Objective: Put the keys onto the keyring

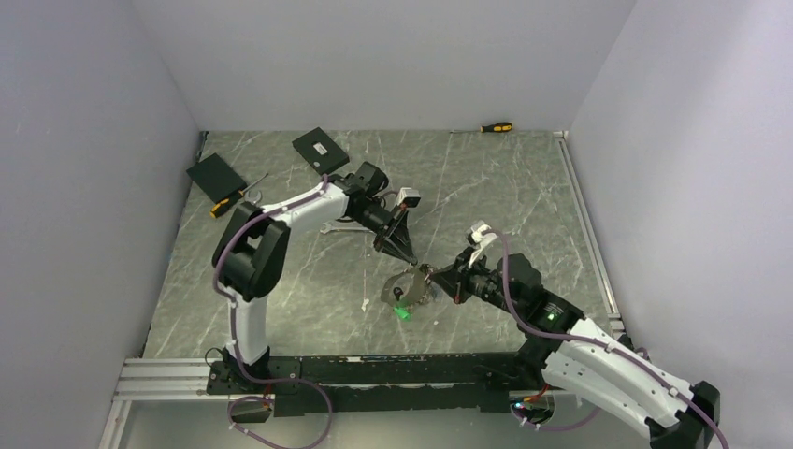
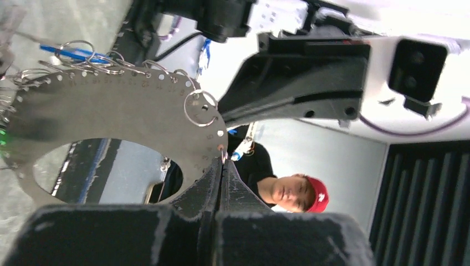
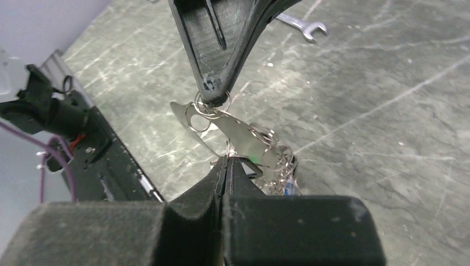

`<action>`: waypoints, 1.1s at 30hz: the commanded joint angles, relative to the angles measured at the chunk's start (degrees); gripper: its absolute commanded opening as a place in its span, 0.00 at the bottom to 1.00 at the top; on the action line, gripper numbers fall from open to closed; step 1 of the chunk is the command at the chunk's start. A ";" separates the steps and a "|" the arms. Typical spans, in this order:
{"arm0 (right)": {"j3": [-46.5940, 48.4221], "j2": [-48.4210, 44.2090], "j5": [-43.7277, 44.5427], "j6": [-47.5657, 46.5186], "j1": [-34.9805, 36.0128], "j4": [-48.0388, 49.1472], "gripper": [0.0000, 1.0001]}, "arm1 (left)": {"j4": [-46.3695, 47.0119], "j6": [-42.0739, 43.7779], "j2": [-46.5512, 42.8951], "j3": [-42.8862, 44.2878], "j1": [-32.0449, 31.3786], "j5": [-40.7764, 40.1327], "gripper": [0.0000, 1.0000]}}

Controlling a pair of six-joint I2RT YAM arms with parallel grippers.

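Observation:
The keyring (image 1: 404,288) is held up between both grippers above the table's middle. In the left wrist view it (image 2: 122,111) is a flat grey metal ring plate with small holes round its rim and several small split rings. Keys (image 3: 277,172) hang bunched under it, with a blue tag (image 3: 288,188) and a green tag (image 1: 404,314). My left gripper (image 1: 409,257) (image 2: 223,160) is shut on a small split ring at the plate's rim. My right gripper (image 1: 432,273) (image 3: 227,159) is shut on another thin ring at the plate's edge. The left fingers (image 3: 216,55) reach in nearly level.
A silver wrench (image 3: 302,27) lies on the table beyond the grippers. Two black boxes (image 1: 216,175) (image 1: 320,147) and a yellow-handled screwdriver (image 1: 224,204) are at the back left. Another screwdriver (image 1: 496,126) lies by the back wall. Grey walls close in three sides.

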 commanded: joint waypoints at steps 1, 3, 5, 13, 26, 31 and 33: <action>0.25 2.69 6.30 1.57 0.12 -0.04 0.00 | -5.27 3.41 6.47 1.19 1.90 -3.53 0.01; -0.14 4.14 6.46 1.93 0.14 0.88 0.00 | -4.37 3.19 8.89 1.16 2.14 -3.58 0.04; -0.55 5.71 7.12 2.41 0.13 2.29 0.00 | -4.65 3.49 10.84 1.89 2.40 -3.95 0.07; -1.10 12.28 6.93 2.81 0.18 6.96 0.00 | -6.96 5.75 13.50 1.25 6.28 -4.38 0.43; -0.13 12.43 9.98 1.31 0.12 5.55 0.00 | -6.84 16.95 -1.73 2.00 9.01 -39.43 0.61; -0.73 9.92 12.06 1.87 0.12 2.94 0.00 | 8.17 26.00 -13.99 -11.93 2.29 -59.40 0.63; -1.12 8.95 12.83 2.31 0.10 2.27 0.00 | 10.76 28.67 -15.75 -14.14 -0.64 -63.78 0.63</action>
